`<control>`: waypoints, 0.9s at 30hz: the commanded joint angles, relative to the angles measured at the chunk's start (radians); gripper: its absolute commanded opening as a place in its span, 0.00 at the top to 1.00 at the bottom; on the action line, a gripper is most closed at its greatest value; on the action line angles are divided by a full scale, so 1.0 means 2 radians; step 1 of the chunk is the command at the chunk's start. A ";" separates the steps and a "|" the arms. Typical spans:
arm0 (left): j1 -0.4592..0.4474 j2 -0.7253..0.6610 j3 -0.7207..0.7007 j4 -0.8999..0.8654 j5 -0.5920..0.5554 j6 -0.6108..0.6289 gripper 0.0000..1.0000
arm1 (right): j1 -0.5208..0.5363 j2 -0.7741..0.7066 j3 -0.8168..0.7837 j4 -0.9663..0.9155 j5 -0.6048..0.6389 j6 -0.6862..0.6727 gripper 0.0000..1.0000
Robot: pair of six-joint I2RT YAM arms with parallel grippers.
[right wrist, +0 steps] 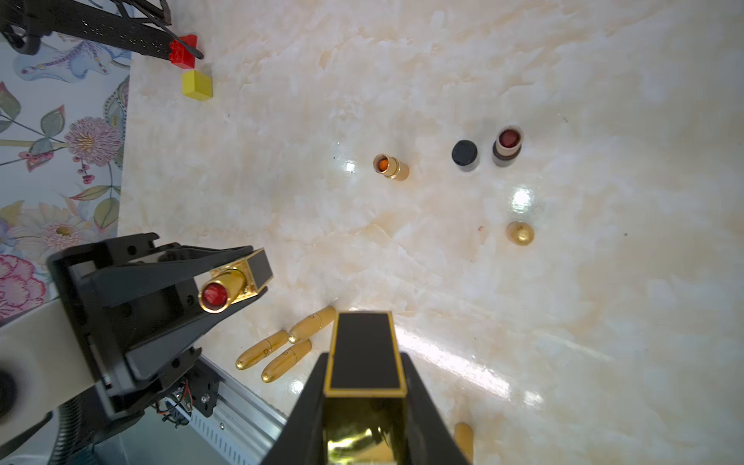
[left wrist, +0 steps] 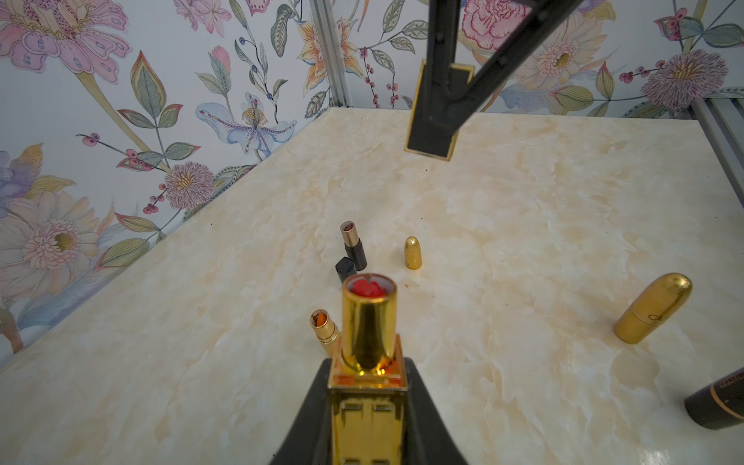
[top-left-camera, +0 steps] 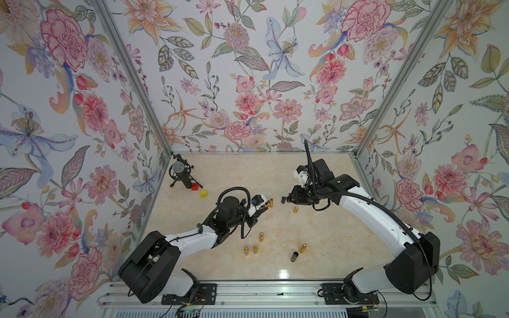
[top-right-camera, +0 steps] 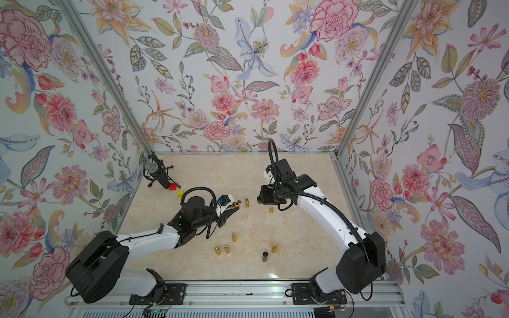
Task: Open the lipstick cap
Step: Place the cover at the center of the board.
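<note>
The left pincer (left wrist: 368, 376) grips the lipstick (left wrist: 368, 322) by its square gold base above the middle of the worktop (left wrist: 523, 241). The right pincer (right wrist: 364, 374) clamps the cap (right wrist: 362, 338), apparently fully off. The casing looks light, rigid and glossy-slick, and the exposed red stick is soft, so hold the flat sides only.

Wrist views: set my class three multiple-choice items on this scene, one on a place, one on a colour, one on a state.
1. What holds the black cap? A right gripper B left gripper C nothing
2. What colour is the block beside the red block? A blue B yellow C green
3. The lipstick in the left gripper is: A capped B dropped C uncapped

Answers: 1 A, the cap sits between that gripper's fingers. 2 B, it shows plain yellow. 3 C, its red stick is bare and the cap is held apart from it.
</note>
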State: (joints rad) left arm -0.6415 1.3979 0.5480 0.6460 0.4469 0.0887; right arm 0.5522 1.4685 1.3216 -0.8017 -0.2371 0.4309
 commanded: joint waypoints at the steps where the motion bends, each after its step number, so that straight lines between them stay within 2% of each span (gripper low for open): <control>1: 0.006 -0.018 -0.010 0.031 -0.004 -0.022 1.00 | 0.032 0.025 -0.019 -0.009 0.065 -0.004 0.84; 7: 0.008 -0.021 -0.014 0.036 -0.003 -0.028 0.99 | 0.083 0.085 -0.033 -0.006 0.141 -0.011 0.84; 27: 0.011 -0.034 -0.028 0.045 -0.012 -0.034 0.99 | 0.078 0.183 -0.056 0.069 0.152 -0.015 0.82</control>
State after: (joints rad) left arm -0.6334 1.3529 0.5060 0.7067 0.4370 0.0406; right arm 0.7162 1.8168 1.2263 -0.6857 0.0578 0.4046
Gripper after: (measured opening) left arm 0.249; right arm 0.270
